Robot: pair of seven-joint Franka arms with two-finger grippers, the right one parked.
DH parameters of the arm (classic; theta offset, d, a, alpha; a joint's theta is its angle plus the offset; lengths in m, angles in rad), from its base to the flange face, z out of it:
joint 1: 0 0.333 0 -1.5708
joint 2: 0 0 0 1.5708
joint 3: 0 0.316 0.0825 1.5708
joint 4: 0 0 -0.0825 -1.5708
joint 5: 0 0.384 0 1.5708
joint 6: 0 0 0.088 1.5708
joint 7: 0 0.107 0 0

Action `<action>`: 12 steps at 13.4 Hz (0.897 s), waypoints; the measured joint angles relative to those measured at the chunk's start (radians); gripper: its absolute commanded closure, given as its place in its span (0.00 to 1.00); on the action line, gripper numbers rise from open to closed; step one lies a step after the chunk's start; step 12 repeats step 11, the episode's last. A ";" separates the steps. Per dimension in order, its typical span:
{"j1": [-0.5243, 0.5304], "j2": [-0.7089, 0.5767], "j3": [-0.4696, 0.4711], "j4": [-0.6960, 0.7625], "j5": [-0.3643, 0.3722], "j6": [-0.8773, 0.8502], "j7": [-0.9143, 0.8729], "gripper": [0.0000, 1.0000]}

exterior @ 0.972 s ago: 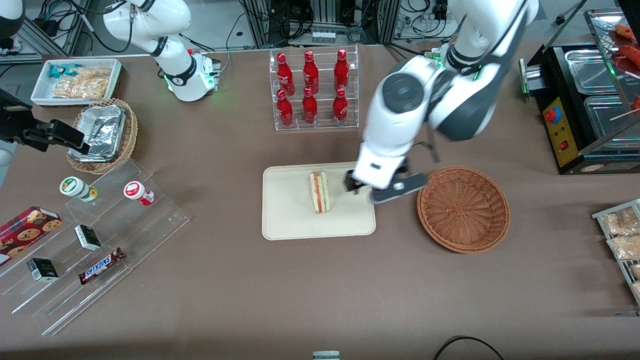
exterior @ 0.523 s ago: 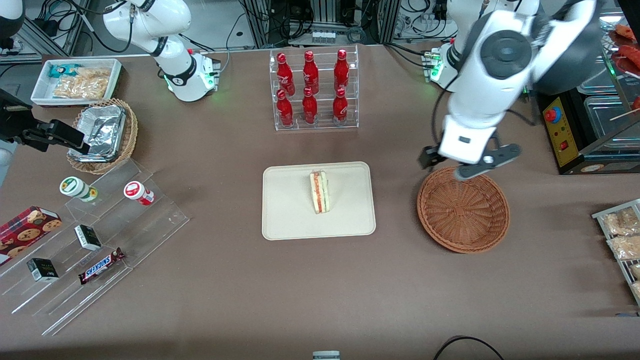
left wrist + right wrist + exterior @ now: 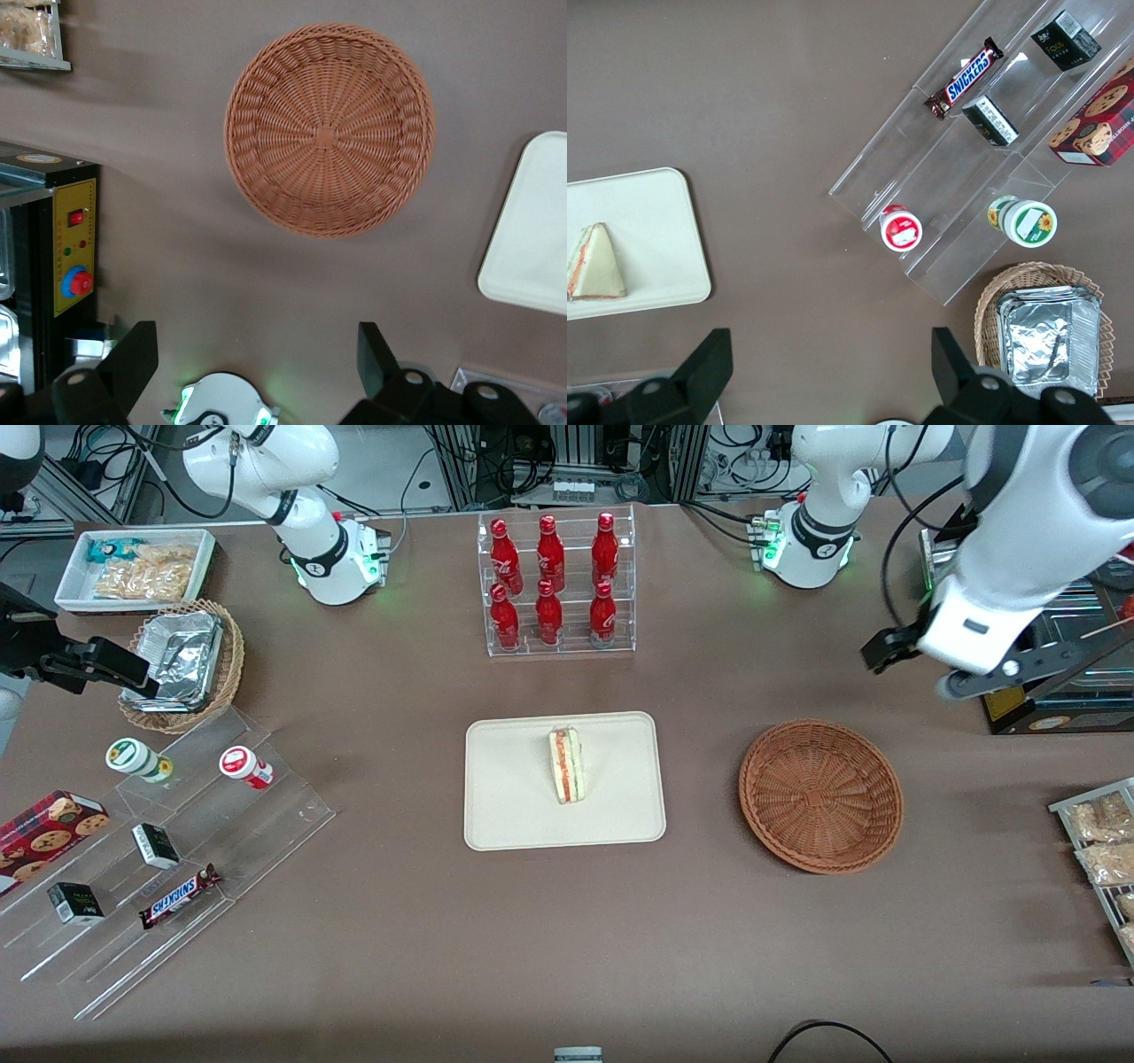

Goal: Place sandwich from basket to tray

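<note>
Cream-coloured tray (image 3: 532, 815) at the middle of the desk (image 3: 567, 939), carrying the sandwich (image 3: 567, 765), a pale triangular wedge standing on edge with its orange-red and green filling facing up. Reddish-brown wicker basket (image 3: 821, 795), holding nothing, lies between the tray and the jaws (image 3: 912, 666), nearer the front camera than they are. Jaws raised well above the desk toward the working arm's end, spread wide with nothing between the fingers (image 3: 133, 359), close to a black appliance with a yellow control panel (image 3: 73, 248).
</note>
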 measured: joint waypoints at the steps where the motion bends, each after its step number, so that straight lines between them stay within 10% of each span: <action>1: 0.002 -0.017 0.039 -0.005 -0.023 0.000 0.043 0.00; 12: 0.006 0.163 0.100 0.217 -0.058 0.018 0.193 0.00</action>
